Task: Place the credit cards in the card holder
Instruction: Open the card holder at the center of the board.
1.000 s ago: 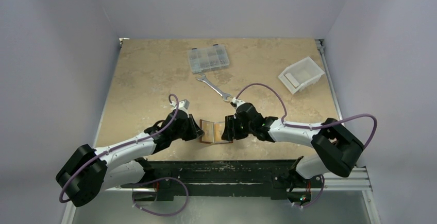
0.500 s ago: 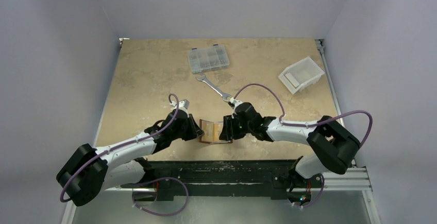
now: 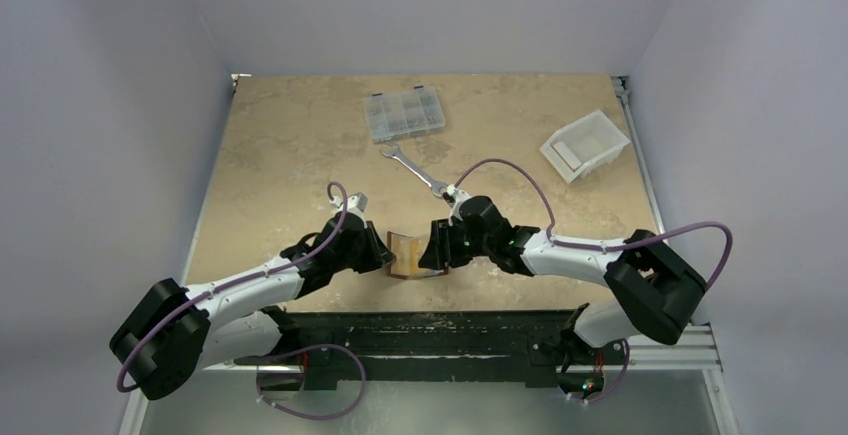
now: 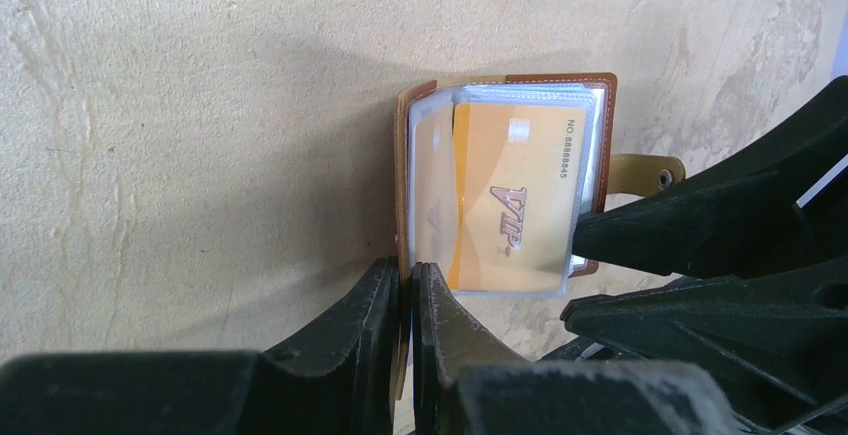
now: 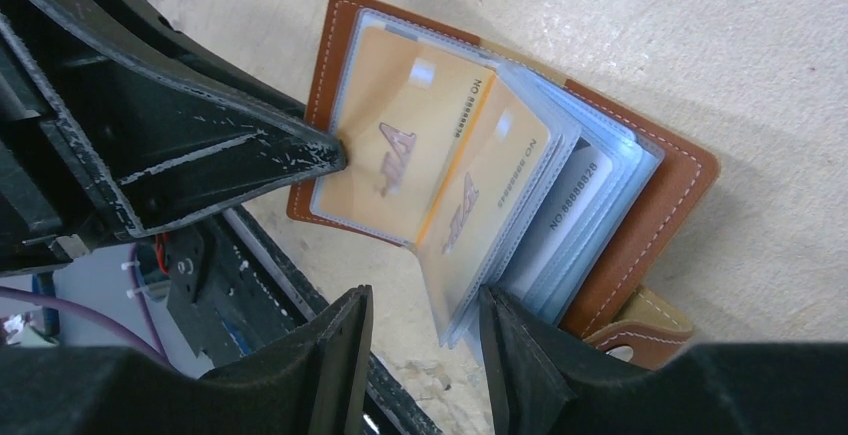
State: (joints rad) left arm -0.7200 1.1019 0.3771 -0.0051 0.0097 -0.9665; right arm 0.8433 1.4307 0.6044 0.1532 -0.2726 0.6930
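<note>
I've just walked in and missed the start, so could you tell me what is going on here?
Both arms are working on an open brown leather card holder near the front edge of the table. The left gripper is pinched shut on one cover. The right gripper has its jaws apart around the edge of the clear sleeves, which hold orange VIP cards. A wrench, a compartment box and a white bin lie farther back.

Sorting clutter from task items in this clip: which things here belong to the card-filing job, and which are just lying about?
Part of the job: card holder, open; credit cards inside it; left claw pinching its cover; right claw, open at the cards.
Lying about: wrench; clear compartment box; white bin.
</note>
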